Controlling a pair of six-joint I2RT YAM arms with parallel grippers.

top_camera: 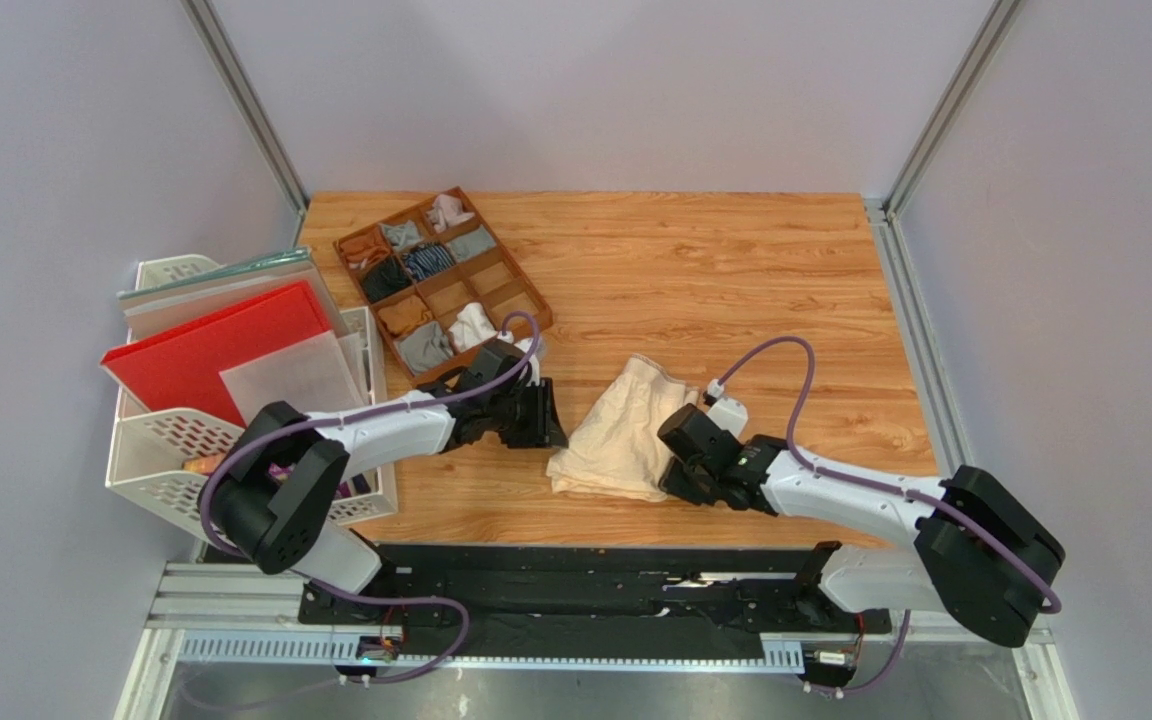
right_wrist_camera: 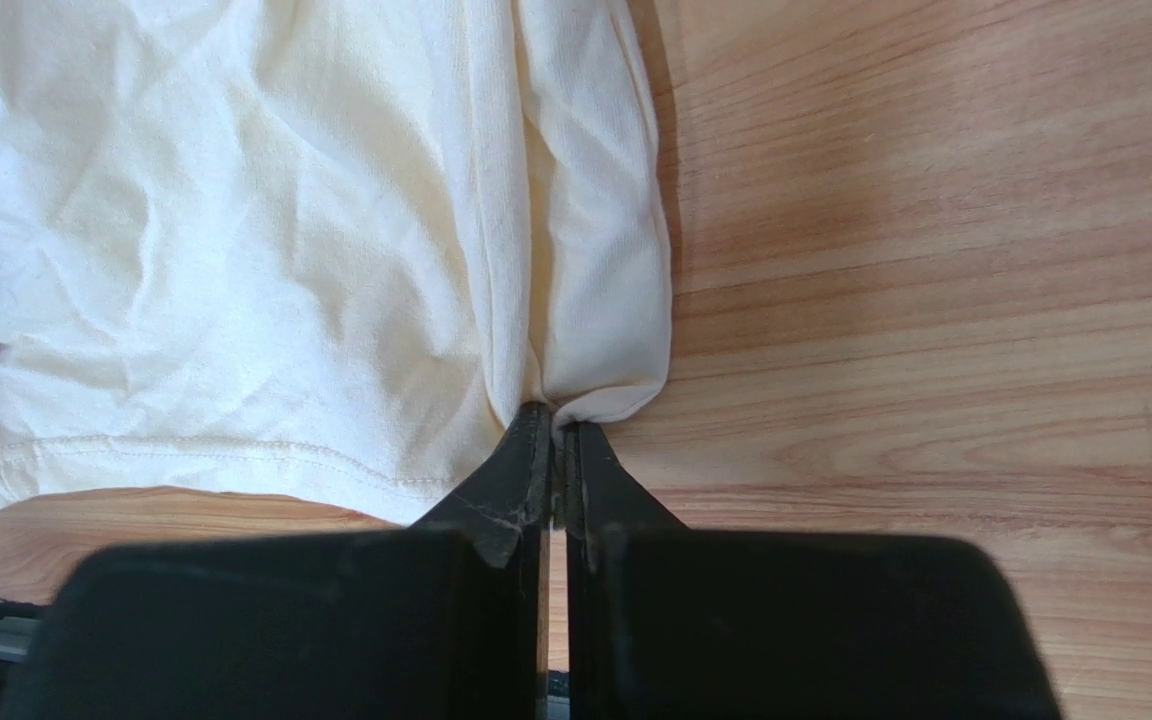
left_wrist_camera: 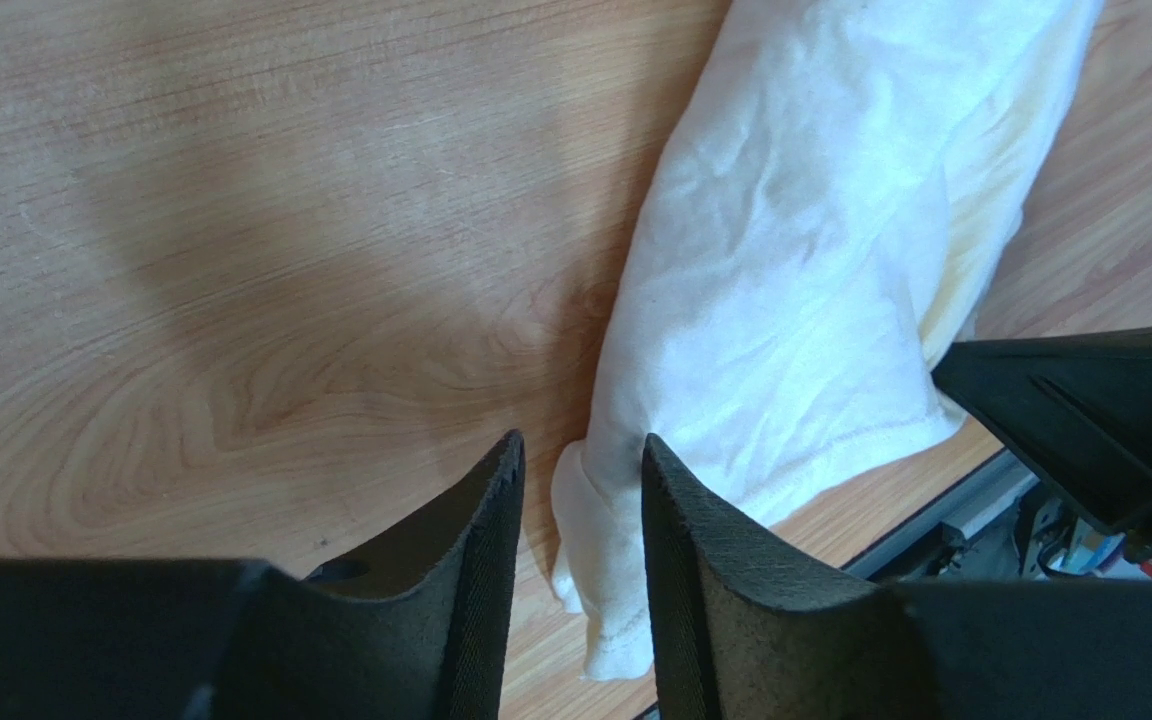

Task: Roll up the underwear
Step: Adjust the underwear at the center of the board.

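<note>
The cream-beige underwear [top_camera: 624,428] lies partly folded and crumpled on the wooden table, near the front edge. My left gripper [top_camera: 549,423] is at its left edge. In the left wrist view it [left_wrist_camera: 582,443] is open, and a corner of the cloth [left_wrist_camera: 778,270] lies between the fingers. My right gripper [top_camera: 675,468] is at the cloth's near right corner. In the right wrist view it [right_wrist_camera: 557,416] is shut on a pinched fold of the underwear [right_wrist_camera: 282,255]. A white cloth bundle [top_camera: 473,324] sits in the tray's near compartment; no lettering shows on it.
A brown divided tray [top_camera: 515,279] with small grey, brown and dark rolled garments stands at the back left. A white plastic basket [top_camera: 162,450] with a red folder [top_camera: 214,353] stands off the table's left side. A black rail [top_camera: 567,578] runs along the front edge.
</note>
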